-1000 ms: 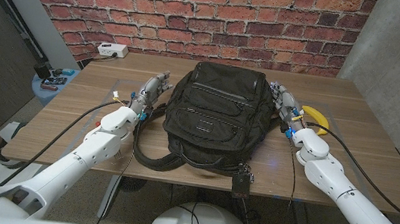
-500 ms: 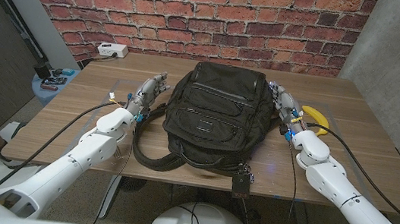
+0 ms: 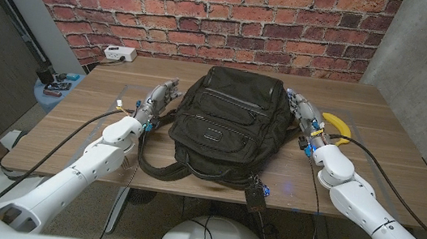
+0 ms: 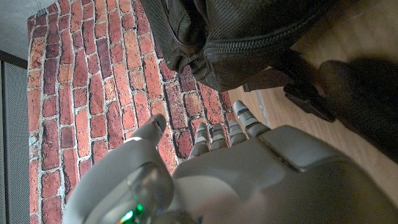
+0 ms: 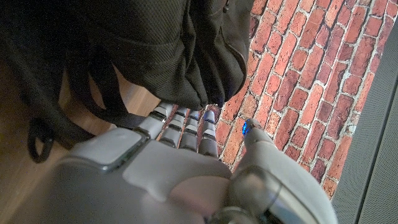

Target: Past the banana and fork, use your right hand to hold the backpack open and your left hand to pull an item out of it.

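Your right hand has shifted and risen slightly; the bag (image 3: 225, 125) has shifted a little. Your left hand (image 3: 156, 101) and right hand (image 3: 304, 118) flank it, fingers apart, holding nothing. Banana (image 3: 336, 127) lies beyond the right hand. Reach both hands to the bag's far, closed top before gripping.

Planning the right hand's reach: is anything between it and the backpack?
Nothing visible. The right hand is beside the black backpack, fingers up against its side in the right wrist view. The banana lies on the hand's outer side, away from the bag.
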